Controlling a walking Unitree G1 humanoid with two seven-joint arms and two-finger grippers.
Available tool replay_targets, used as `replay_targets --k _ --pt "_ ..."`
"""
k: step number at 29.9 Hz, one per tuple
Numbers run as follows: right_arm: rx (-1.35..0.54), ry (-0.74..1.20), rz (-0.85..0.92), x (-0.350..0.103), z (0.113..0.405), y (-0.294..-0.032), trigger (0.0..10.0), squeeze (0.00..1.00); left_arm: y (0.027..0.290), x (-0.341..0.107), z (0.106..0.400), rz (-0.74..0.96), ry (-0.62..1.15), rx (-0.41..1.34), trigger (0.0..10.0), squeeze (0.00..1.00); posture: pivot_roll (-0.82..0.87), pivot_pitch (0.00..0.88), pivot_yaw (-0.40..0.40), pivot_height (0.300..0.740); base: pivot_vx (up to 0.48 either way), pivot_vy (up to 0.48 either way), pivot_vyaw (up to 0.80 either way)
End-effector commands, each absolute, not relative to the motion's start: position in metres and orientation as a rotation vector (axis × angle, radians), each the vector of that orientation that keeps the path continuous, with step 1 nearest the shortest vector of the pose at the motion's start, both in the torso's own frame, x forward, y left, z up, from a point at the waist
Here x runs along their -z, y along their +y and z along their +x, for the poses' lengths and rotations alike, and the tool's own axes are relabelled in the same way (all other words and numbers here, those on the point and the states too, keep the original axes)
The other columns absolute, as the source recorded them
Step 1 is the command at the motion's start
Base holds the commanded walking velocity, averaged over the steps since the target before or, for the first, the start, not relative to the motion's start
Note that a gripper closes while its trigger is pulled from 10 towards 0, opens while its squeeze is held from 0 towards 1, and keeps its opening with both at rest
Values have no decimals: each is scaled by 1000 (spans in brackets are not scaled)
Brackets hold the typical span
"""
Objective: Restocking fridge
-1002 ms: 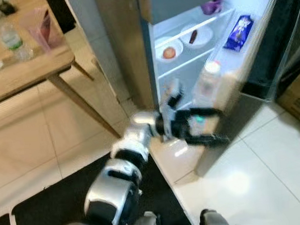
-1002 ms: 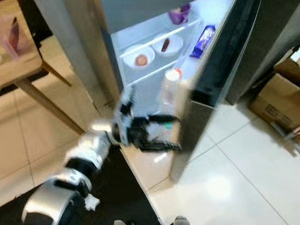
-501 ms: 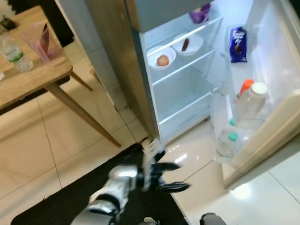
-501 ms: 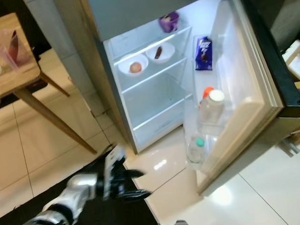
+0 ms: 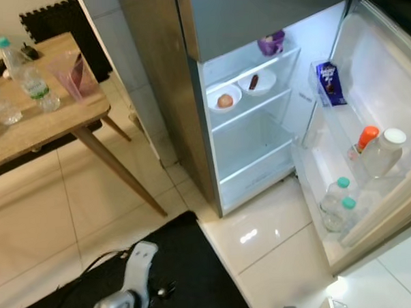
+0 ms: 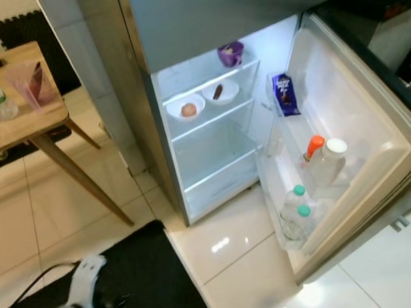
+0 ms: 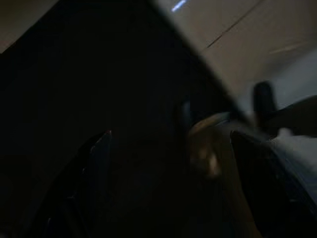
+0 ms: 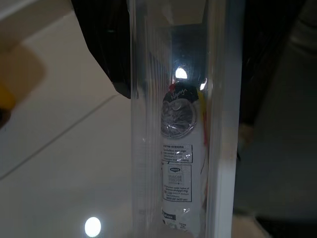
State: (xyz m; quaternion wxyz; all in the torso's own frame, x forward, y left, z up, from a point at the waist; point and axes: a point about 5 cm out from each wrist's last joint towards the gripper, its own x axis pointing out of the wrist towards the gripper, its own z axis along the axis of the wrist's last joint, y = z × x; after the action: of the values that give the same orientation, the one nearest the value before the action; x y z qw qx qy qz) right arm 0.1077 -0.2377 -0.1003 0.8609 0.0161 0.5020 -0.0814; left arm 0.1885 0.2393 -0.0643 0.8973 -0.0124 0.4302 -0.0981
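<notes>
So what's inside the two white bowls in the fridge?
The left bowl holds one round peach-coloured thing, maybe a fruit. The right bowl holds one small dark thing, too small to name. Nothing seems hidden underneath.

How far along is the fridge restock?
Done: fridge door stands open; its racks hold two green-capped bottles.
In hand: right wrist view shows a clear plastic container close up; grip unclear.
Left: bottles on the wooden table still need carrying over; lower shelf looks bare.

The fridge shelf (image 5: 254,105) carries two white bowls (image 5: 225,98), each holding food.
</notes>
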Motion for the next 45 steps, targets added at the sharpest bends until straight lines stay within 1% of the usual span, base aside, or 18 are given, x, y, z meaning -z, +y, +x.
replay_targets --k 1,3,4,6,7,8,9,10,15,21,22,25,28,33,37,38,40,45 --pt "103 993 4 96 124 -232 10000 0 252 73 168 -27 955 95 10000 0 -93 106 64 740 0 0 0" --pt "68 932 -23 89 142 -232 10000 0 251 76 162 -39 966 53 10000 0 -92 96 59 740 0 0 0" --pt "68 932 -23 89 142 -232 10000 0 251 76 162 -39 966 53 10000 0 -92 96 59 740 0 0 0" --pt "33 851 -28 79 163 -231 10000 0 247 78 161 -49 966 37 10000 0 -87 87 56 740 0 0 0" --pt "33 851 -28 79 163 -231 10000 0 247 78 161 -49 966 37 10000 0 -87 87 56 740 0 0 0" --pt "-14 754 -80 65 188 -232 10000 0 240 80 161 -46 967 48 10000 0 -84 78 49 740 0 0 0" --pt "-14 754 -80 65 188 -232 10000 0 240 80 161 -46 967 48 10000 0 -84 78 49 740 0 0 0" --pt "-79 659 -192 50 212 -231 10000 0 237 80 163 -45 962 52 10000 0 -84 74 47 740 0 0 0" --pt "-125 379 -370 -2 269 -231 10000 0 236 79 167 -33 955 48 10000 0 -92 69 48 740 0 0 0" --pt "-139 204 -457 -38 300 -226 10000 0 232 79 170 -19 950 61 10000 0 -90 64 44 740 0 0 0" --pt "-126 172 -518 -46 306 -227 10000 0 230 79 171 -17 949 65 10000 0 -88 66 45 740 0 0 0" --pt "-38 161 -665 -55 314 -235 10000 0 227 80 170 -14 949 73 10000 0 -89 65 44 740 0 0 0" --pt "-15 157 -683 -57 314 -239 10000 0 227 80 170 -14 951 73 10000 0 -90 65 44 740 0 0 0" --pt "83 189 -778 -61 312 -262 10000 0 226 82 165 -10 965 71 10000 0 -89 65 40 740 0 0 0" --pt "227 210 -868 -71 307 -295 10000 0 226 82 165 -12 966 69 10000 0 -90 63 40 740 0 0 0" --pt "227 210 -868 -71 307 -295 10000 0 226 82 165 -12 966 69 10000 0 -90 63 40 740 0 0 0" --pt "322 200 -911 -81 304 -312 10000 0 225 83 164 -11 969 69 10000 0 -91 63 41 740 0 0 0" --pt "433 195 -944 -93 299 -335 10000 0 223 83 166 -13 967 74 10000 0 -93 61 42 740 0 0 0"
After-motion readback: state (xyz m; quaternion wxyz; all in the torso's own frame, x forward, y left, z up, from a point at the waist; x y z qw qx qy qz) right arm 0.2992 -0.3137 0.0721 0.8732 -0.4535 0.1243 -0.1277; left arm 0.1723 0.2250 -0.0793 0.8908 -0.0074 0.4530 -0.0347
